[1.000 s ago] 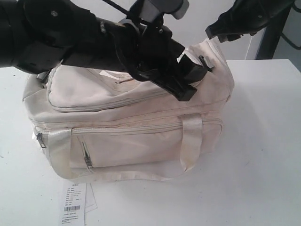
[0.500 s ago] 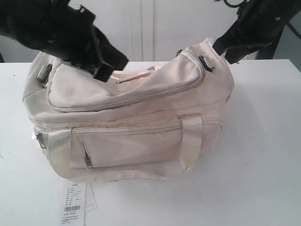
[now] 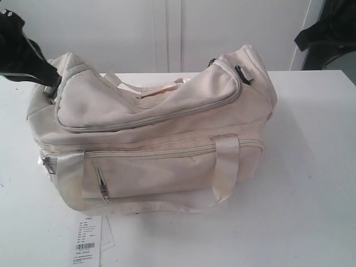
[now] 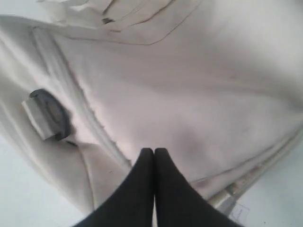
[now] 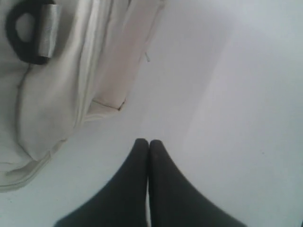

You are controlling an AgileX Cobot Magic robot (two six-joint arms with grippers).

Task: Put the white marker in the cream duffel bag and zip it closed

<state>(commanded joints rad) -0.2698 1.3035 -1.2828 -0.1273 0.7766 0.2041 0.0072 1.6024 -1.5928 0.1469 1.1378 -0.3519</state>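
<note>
Cream fabric fills the space below the left gripper point(image 4: 154, 152), whose black fingers are pressed together on nothing. Their tips hang just over the cream duffel bag point(image 3: 161, 139), near a grey strap ring point(image 4: 47, 113) at its end. The bag sits on the white table point(image 3: 311, 178), with a barcode paper tag point(image 3: 86, 245) at its front. Past the bag's other end, the right gripper point(image 5: 149, 142) is also clenched empty above the tabletop, the bag's end panel just beside it.

Matt cream cloth duffel bag point(image 3: 161, 139)
</note>
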